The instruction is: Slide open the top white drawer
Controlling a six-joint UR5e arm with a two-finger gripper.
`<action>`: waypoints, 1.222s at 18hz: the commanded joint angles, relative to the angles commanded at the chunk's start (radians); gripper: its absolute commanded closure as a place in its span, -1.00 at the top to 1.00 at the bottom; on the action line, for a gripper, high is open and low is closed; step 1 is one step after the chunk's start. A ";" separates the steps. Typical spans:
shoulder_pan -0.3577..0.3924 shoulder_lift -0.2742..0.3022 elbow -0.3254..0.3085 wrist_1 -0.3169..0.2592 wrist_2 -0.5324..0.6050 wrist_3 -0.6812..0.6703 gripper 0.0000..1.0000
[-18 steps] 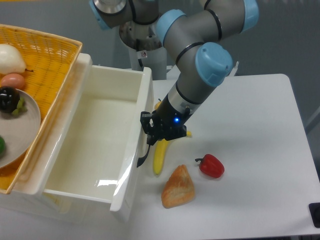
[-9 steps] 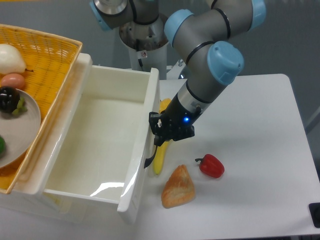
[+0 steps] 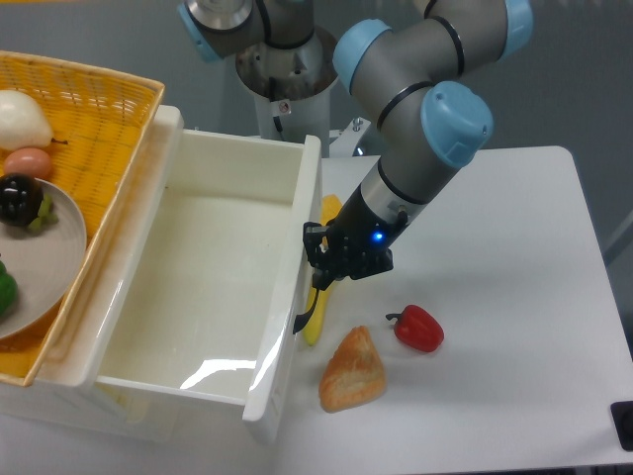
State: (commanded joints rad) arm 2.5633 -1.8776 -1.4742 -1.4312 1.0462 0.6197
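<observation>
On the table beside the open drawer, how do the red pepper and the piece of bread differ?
The red pepper is glossy, bright red and has a short dark stem; the piece of bread is matte, golden-orange and wedge-shaped. The bread looks the larger of the two. The bread lies nearer the front of the top white drawer, while the pepper sits farther to the right. Both rest on the white table, apart from each other and untouched by the gripper.

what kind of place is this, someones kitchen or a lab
Most likely a robotics lab, not a kitchen. A robot arm on a pedestal works at a plain white table, and the food looks like props: a banana, a red pepper, a bread piece beside a white drawer.
</observation>
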 joint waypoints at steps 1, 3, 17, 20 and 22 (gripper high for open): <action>0.002 0.000 -0.002 0.000 -0.002 0.002 -0.50; 0.002 0.000 -0.002 0.000 -0.006 0.003 -0.12; 0.080 0.002 -0.002 0.003 -0.006 0.118 0.94; 0.116 -0.002 -0.003 0.026 -0.005 0.159 1.00; 0.126 -0.003 -0.014 0.060 0.005 0.170 1.00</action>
State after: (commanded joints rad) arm 2.6890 -1.8806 -1.4879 -1.3716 1.0507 0.7899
